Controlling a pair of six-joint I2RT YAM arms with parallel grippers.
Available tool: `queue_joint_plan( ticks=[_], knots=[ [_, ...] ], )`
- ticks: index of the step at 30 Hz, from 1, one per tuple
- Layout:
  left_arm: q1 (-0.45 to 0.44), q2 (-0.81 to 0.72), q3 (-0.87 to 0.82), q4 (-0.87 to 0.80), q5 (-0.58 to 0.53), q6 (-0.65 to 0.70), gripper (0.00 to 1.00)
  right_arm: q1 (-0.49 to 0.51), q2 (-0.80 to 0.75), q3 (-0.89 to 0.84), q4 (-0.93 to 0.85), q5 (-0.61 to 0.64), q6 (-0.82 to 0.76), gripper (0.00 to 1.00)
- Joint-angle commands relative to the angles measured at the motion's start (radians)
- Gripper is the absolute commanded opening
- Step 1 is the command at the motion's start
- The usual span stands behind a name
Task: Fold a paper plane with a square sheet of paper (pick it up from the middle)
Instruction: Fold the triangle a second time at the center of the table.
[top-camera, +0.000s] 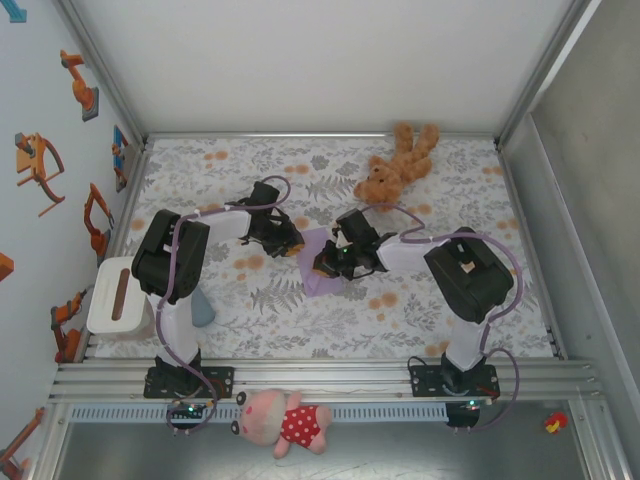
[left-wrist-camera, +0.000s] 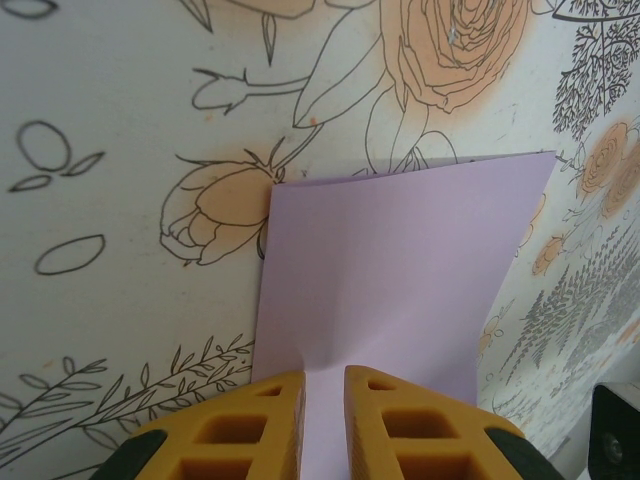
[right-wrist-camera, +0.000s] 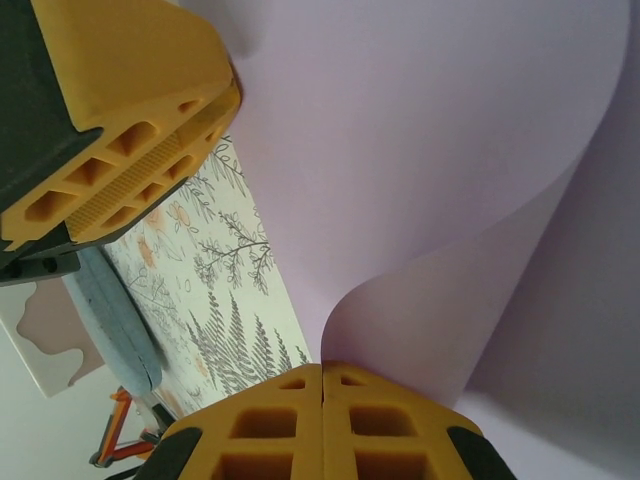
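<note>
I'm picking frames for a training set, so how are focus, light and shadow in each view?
Top view: even light, no glare, sheet of paper small but sharp. Left wrist view: paper and tablecloth print crisp, faint shadow along the paper's left edge. Right wrist view: curled paper very close, smoothly shaded, darker in its folds; tablecloth behind is sharp.

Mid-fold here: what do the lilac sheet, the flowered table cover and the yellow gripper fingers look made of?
The lilac sheet: thin matte paper; it curls softly and shows a faint crease. The flowered table cover: likely printed vinyl or cloth, smooth and flat; hard to tell. The yellow fingers: matte plastic, probably moulded or printed, with open lattice cells.
</note>
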Motion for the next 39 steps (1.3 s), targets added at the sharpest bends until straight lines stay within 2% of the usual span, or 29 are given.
queue_joint_plan(
  ticks=[1, 12, 39],
  knots=[
    [0.003, 0.011, -0.017, -0.040, -0.011, 0.018, 0.18, 0.012, 0.024, 0.032, 0.026, 0.020, 0.020, 0.00],
    [0.002, 0.011, -0.021, -0.037, -0.013, 0.014, 0.18, 0.014, 0.036, 0.013, 0.051, 0.082, 0.045, 0.00],
    [0.001, 0.008, -0.030, -0.038, -0.017, 0.012, 0.18, 0.014, 0.071, 0.020, 0.070, 0.093, 0.056, 0.00]
  ],
)
